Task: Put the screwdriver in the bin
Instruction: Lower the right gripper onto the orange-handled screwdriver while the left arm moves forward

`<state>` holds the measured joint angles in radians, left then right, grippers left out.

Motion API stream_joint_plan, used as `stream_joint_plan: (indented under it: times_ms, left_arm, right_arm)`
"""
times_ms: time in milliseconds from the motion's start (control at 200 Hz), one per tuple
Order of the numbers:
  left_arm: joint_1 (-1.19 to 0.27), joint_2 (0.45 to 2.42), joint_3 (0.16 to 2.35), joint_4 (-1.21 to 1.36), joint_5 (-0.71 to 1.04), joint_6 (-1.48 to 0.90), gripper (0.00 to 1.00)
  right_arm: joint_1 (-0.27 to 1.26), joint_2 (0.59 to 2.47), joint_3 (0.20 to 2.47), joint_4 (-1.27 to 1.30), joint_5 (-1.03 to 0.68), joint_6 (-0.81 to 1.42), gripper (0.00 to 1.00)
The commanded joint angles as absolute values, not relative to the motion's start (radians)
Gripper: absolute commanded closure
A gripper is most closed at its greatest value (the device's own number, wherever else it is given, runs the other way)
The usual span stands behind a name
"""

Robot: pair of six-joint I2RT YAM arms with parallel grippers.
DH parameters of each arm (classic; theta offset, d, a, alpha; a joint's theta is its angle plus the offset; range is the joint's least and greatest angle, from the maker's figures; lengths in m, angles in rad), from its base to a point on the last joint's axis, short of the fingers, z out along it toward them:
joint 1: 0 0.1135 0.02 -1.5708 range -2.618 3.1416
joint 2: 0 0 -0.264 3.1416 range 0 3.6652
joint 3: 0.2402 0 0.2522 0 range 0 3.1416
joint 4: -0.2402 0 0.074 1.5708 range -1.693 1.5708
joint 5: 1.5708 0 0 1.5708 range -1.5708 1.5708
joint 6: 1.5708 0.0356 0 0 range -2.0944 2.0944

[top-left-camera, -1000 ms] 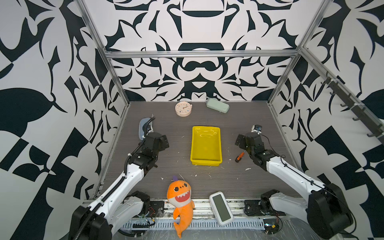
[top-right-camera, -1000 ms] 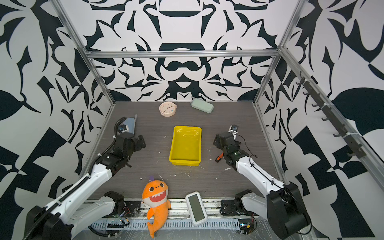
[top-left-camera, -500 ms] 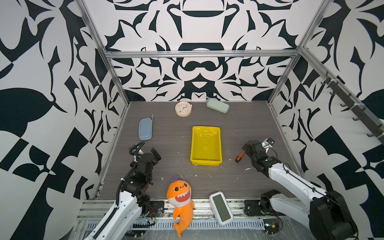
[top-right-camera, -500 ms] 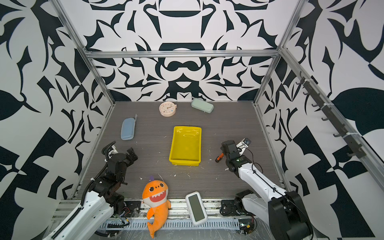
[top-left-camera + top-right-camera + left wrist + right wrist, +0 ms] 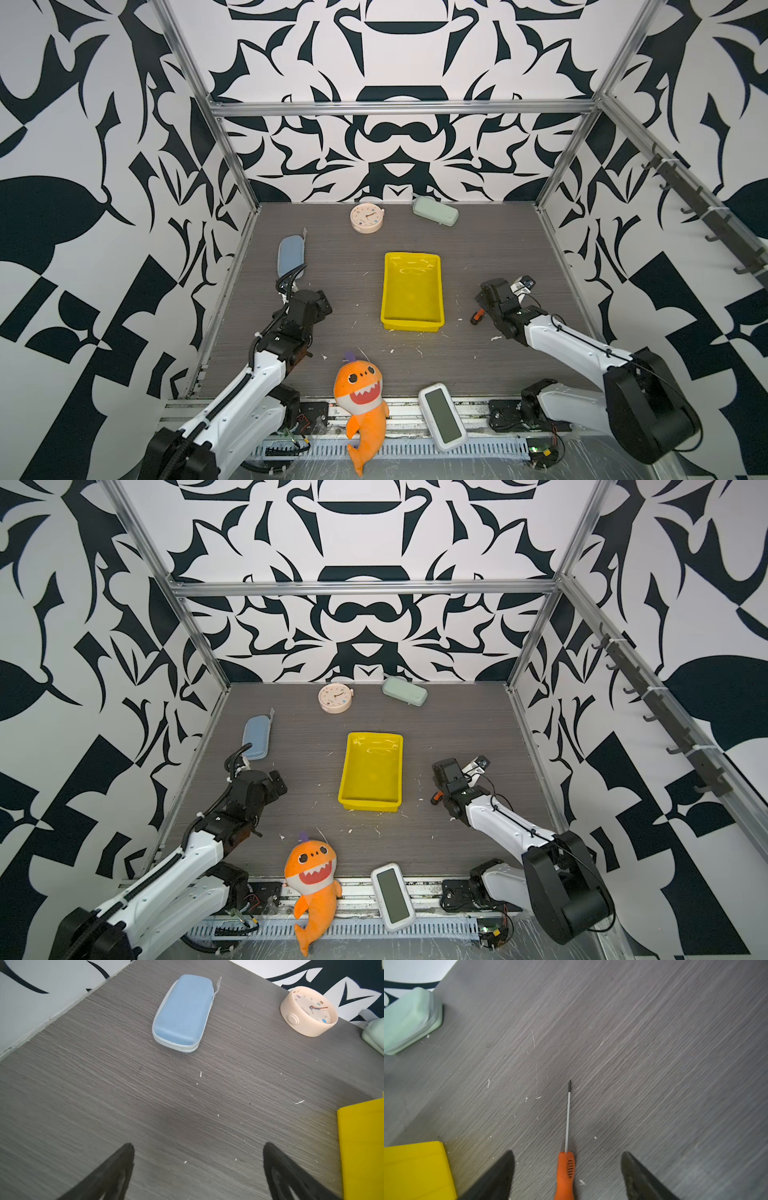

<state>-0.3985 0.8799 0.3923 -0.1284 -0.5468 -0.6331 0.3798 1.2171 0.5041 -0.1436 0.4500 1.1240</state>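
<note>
Right end effector (image 5: 567, 1152) spread astride screwdriver (image 5: 566, 1169), clear of its handle | screwdriver flat on worktop (image 5: 654, 1064) at bin's (image 5: 411, 291) four o'clock | left end effector (image 5: 198, 1144) spread above bare worktop

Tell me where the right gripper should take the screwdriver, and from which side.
Probably the orange handle of the screwdriver, from straight above, jaws across its width. It lies flat on the table, the shaft looks too thin for a sure grip, and the handle sits between the open fingers of the right gripper.
</note>
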Motion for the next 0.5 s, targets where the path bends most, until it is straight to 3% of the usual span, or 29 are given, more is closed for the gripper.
stream_joint_plan:
  times_ms: [0, 495]
  left_arm:
    - [-0.398, 0.923, 0.442, -0.171, -0.528, -0.629, 0.0]
    - [-0.398, 0.884, 0.424, -0.171, -0.54, -0.648, 0.0]
  right_arm:
    - [0.392, 1.255, 0.537, -0.133, 0.395, 1.177, 0.29]
    - [0.432, 1.354, 0.583, -0.151, 0.347, 1.204, 0.38]
